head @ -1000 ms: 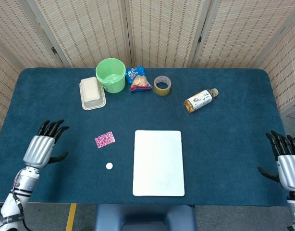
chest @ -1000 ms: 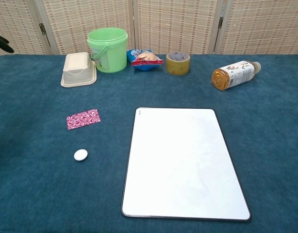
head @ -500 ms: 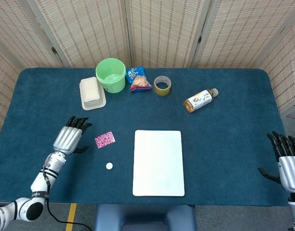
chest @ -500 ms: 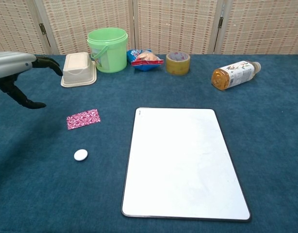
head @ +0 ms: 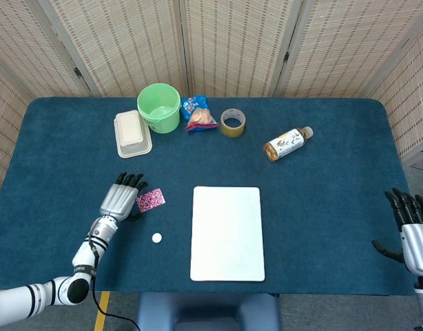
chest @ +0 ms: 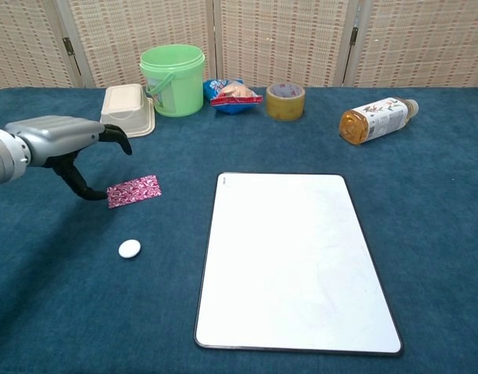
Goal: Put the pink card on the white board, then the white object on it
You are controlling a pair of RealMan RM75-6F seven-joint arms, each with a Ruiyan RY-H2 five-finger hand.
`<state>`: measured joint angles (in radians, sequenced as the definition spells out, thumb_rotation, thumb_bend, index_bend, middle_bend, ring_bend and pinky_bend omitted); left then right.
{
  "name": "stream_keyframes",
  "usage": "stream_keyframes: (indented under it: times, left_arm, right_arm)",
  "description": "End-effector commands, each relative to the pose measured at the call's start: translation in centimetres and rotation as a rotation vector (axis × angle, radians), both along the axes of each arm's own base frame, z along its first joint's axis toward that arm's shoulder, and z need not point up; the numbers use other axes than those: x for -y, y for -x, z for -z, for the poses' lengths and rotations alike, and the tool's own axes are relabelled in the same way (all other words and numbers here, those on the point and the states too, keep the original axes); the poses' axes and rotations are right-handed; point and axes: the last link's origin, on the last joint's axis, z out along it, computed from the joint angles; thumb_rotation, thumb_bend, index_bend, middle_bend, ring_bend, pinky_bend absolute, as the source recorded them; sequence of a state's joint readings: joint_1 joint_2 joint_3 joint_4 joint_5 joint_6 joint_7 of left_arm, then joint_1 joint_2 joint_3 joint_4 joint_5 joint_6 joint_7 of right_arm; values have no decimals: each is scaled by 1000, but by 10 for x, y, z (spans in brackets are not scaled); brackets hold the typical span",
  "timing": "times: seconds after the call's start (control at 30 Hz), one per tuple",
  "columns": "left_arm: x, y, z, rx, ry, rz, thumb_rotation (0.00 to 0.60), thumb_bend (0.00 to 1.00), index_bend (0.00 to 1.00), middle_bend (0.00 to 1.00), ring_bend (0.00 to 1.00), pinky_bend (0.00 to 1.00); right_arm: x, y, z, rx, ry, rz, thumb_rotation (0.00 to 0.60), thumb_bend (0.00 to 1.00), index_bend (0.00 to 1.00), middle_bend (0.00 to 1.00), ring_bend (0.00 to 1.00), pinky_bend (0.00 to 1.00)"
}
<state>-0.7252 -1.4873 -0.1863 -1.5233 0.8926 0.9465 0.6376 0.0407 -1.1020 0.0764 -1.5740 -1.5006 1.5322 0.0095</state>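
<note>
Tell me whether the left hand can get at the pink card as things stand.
Probably yes: the left hand hovers open right beside the pink card, which lies flat on the table with nothing over it.

Setting: a robot test station in a lab or staging room, not a lived-in home.

Evidence:
- Table covered edge to edge in dark blue felt-like cloth (head: 335,179), a uniform work surface.
- Folding screens of woven beige panels in pale frames (head: 232,45), closing off the back and both sides like a backdrop.
- Unrelated household props lined along the far edge: light green plastic bucket (head: 159,107), cream lidded food box (head: 131,133), blue snack packet (head: 198,113), roll of brownish packing tape (head: 233,122), amber drink bottle lying on its side (head: 286,143).
- Grey floor with a yellow marking line (head: 101,310) below the table's near edge.
</note>
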Motion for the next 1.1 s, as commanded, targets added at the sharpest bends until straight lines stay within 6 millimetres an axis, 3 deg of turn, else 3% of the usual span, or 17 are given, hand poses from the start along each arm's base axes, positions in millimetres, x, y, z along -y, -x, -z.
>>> stream_keyframes:
  times: [0.03, 1.1]
  left_arm:
    - [-2, 0, 5, -12, 1, -9, 600, 319, 245, 114, 102, 0]
    - [-12, -9, 43, -28, 8, -66, 600, 344, 267, 114, 108, 0]
  right_arm:
    - [0, 0, 0, 1, -1, 1, 600, 153, 37, 78, 68, 29]
    - [-5, 10, 1, 15, 0, 32, 600, 153, 37, 78, 65, 29]
